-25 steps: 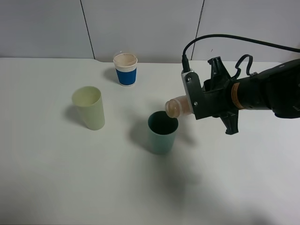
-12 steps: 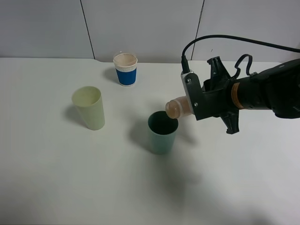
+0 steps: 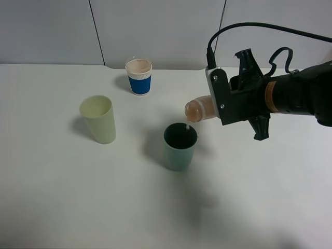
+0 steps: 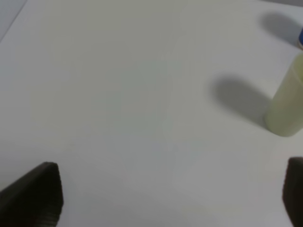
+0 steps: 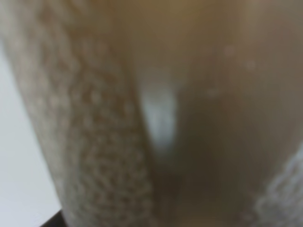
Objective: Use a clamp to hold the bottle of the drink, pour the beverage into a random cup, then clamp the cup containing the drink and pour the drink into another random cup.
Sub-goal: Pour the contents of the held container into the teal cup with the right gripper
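My right gripper (image 3: 217, 107) is shut on the bottle of the drink (image 3: 198, 110), which lies tilted nearly on its side with its mouth just above the teal cup (image 3: 180, 147). A thin pale stream of beverage (image 3: 186, 125) falls from the mouth into that cup. In the right wrist view the beige bottle (image 5: 165, 118) fills the picture, blurred. The pale yellow-green cup (image 3: 98, 119) stands upright to the left and shows at the edge of the left wrist view (image 4: 288, 106). My left gripper (image 4: 170, 198) is open over bare table, with its black fingertips (image 4: 40, 191) far apart.
A paper cup with a blue sleeve (image 3: 139, 77) stands at the back near the wall. The white table (image 3: 78, 197) stretches wide in front of the cups. A black cable (image 3: 249, 26) loops above the right arm.
My right gripper has risen a little with the bottle. A thin stream now falls from the bottle's mouth into the teal cup.
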